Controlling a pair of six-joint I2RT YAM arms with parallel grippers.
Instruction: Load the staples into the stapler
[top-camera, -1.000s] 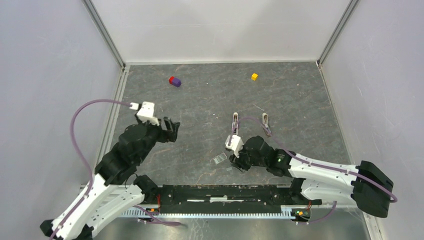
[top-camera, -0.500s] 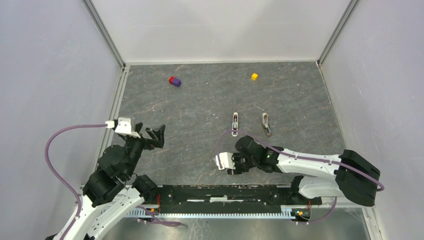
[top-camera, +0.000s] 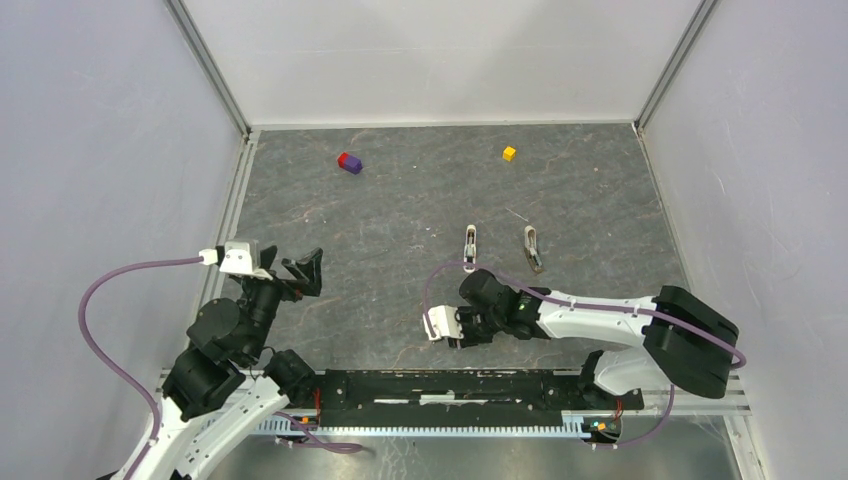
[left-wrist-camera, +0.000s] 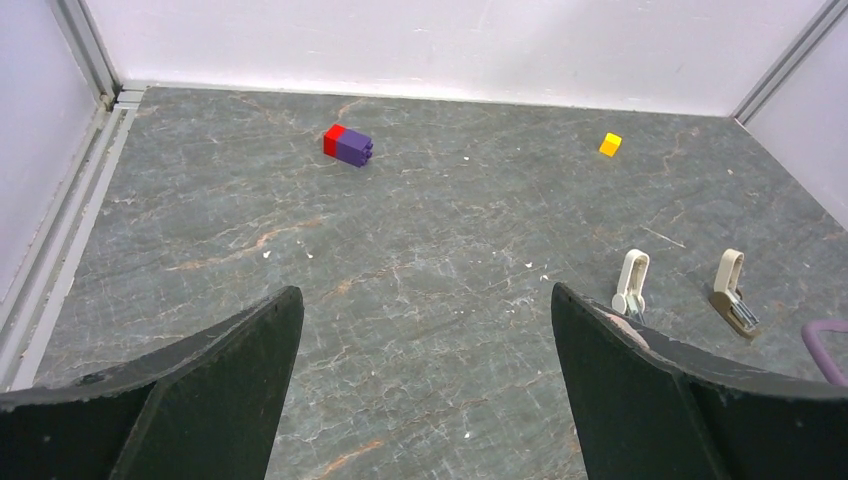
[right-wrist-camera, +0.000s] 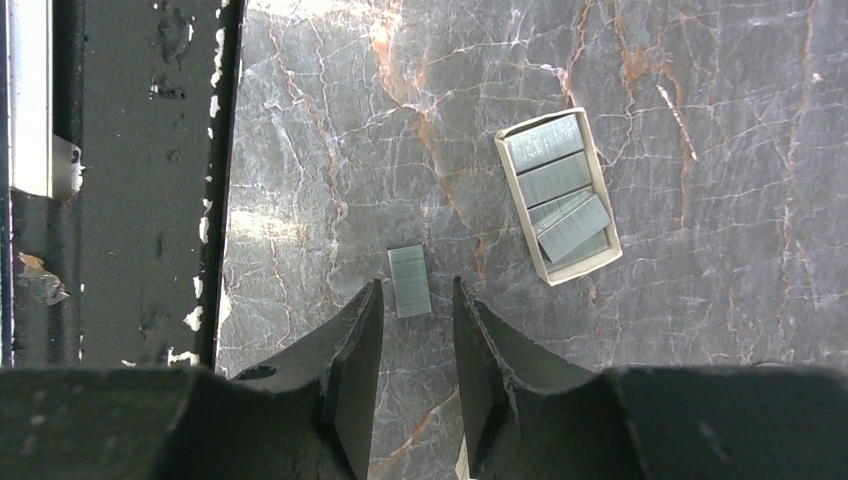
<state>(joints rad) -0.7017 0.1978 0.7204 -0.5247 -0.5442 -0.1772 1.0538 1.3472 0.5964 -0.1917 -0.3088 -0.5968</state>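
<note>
The white stapler (top-camera: 470, 243) lies mid-table, with a similar beige piece (top-camera: 532, 248) to its right; both show in the left wrist view, the stapler (left-wrist-camera: 630, 283) and the beige piece (left-wrist-camera: 733, 290). My right gripper (top-camera: 460, 338) points down near the table's front edge. In the right wrist view it (right-wrist-camera: 416, 290) is open a narrow way, its tips on either side of a loose grey strip of staples (right-wrist-camera: 409, 281) lying flat. A small white box of staple strips (right-wrist-camera: 558, 195) lies just beyond. My left gripper (top-camera: 305, 272) is wide open, empty and raised at the left.
A red and purple block (top-camera: 349, 162) and a small yellow cube (top-camera: 509, 153) lie at the back. The black base rail (right-wrist-camera: 120, 180) runs close beside the loose staples. White walls enclose the grey stone table.
My right gripper has moved down and nearer the front edge, over the staples. My left arm has drawn back to the left and towards its base.
</note>
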